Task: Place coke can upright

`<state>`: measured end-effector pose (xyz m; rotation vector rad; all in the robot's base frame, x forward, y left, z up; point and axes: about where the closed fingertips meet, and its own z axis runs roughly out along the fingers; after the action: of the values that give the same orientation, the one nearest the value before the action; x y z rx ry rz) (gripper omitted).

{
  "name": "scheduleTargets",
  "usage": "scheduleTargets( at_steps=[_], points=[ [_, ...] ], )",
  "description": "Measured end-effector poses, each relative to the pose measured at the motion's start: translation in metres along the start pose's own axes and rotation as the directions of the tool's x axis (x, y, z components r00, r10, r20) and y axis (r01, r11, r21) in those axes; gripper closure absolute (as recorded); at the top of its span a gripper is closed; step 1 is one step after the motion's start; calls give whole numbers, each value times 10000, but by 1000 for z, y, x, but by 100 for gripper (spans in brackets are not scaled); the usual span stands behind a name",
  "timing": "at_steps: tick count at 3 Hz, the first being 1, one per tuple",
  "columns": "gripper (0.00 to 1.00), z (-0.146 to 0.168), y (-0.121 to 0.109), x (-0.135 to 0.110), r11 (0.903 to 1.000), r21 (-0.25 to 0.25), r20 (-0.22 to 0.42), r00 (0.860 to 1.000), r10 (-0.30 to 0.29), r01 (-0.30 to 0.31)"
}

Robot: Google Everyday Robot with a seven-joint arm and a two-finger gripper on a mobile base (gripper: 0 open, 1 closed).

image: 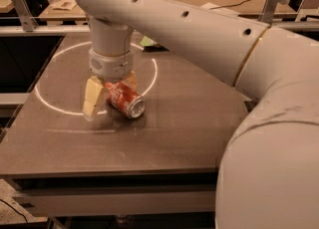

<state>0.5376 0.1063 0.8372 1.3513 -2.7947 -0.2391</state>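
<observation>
The coke can (128,102) is red with a silver end and lies on its side on the dark table (174,123), its silver end facing the front right. My gripper (111,91) comes straight down over the can's far end. Its tan fingers (92,98) are spread open, one on the left of the can and one behind it on the right. The can rests on the table and I cannot tell whether the fingers touch it. The white arm fills the upper and right part of the view.
A white circle (50,107) is marked on the table around the can. A green object (147,41) lies behind the arm at the table's far side. Wooden desks (60,6) with clutter stand beyond. The table's front edge (109,171) is near.
</observation>
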Motion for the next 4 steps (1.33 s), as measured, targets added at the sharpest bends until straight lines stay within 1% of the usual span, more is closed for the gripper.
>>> scheduleTargets(
  at_steps=[1,3,4],
  points=[
    [41,6,-1,8,9999,-102,-148,9999,-26,24],
    [88,3,0,10,9999,-133,-179,9998,-44,42],
    [100,-18,2,9,9969,-371,834,9943,-659,692]
  ],
)
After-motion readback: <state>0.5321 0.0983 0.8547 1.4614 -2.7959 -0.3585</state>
